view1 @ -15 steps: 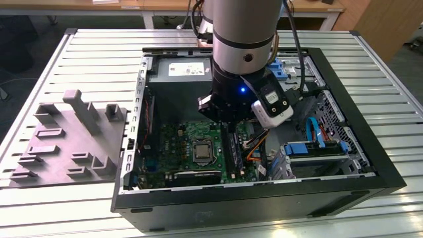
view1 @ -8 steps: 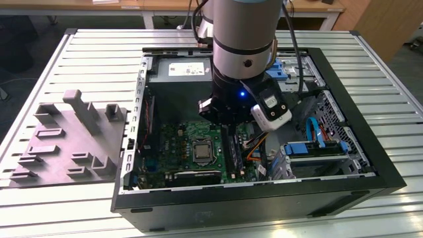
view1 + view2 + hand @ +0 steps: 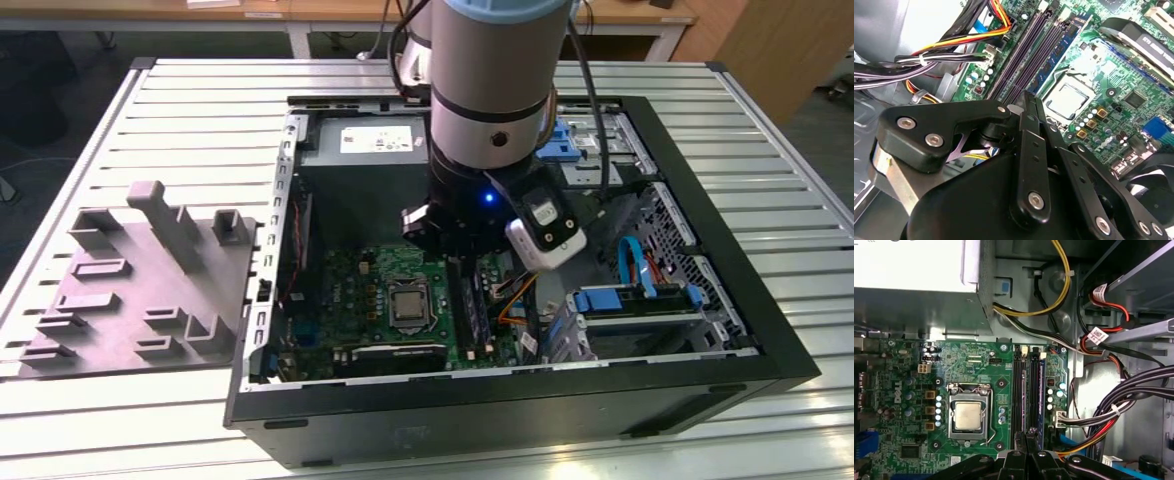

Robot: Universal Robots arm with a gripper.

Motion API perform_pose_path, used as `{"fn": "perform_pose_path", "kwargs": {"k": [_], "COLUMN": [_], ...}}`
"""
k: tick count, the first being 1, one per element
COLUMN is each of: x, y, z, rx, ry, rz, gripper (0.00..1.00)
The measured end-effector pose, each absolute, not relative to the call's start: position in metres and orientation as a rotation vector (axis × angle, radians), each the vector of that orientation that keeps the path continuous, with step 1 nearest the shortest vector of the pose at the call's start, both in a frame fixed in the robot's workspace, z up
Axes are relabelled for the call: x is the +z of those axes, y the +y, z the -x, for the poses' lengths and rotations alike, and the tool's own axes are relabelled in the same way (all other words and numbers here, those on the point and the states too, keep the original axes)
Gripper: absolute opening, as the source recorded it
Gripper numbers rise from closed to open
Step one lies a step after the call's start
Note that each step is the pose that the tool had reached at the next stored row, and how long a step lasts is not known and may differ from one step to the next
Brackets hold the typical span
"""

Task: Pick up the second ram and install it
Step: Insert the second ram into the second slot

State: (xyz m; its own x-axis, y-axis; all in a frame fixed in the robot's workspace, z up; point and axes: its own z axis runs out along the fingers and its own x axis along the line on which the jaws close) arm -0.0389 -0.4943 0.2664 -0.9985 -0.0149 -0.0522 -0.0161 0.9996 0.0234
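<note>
Pointing straight down, claw (image 3: 1029,432) at memory slots (image 3: 1017,385).

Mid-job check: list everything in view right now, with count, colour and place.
table: one, pale slatted metal, under everything
holder tray: one, grey, on the table, exterior view's left of the case
computer case: one, black, open, on the table
power supply: one, grey, at the case's far end
motherboard: one, green, on the case floor
processor: one, silver, socketed on the motherboard
empty memory slots: at least two, black, beside the processor
memory stick: one, blue-green, seated next to the empty slots
cables: many, black, yellow, red, beside the motherboard
arm: one, grey, reaching down into the case
gripper: one, black, shut, tips over the memory slots
</note>
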Motion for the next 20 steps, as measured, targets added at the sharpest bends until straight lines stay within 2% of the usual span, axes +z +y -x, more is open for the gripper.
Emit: {"fn": "perform_pose_path", "kwargs": {"k": [20], "x": [0.2572], "y": [-0.4915], "z": [0.0362], "rx": [0.039], "ry": [3.089], "rz": [0.024], "gripper": [0.11]}}
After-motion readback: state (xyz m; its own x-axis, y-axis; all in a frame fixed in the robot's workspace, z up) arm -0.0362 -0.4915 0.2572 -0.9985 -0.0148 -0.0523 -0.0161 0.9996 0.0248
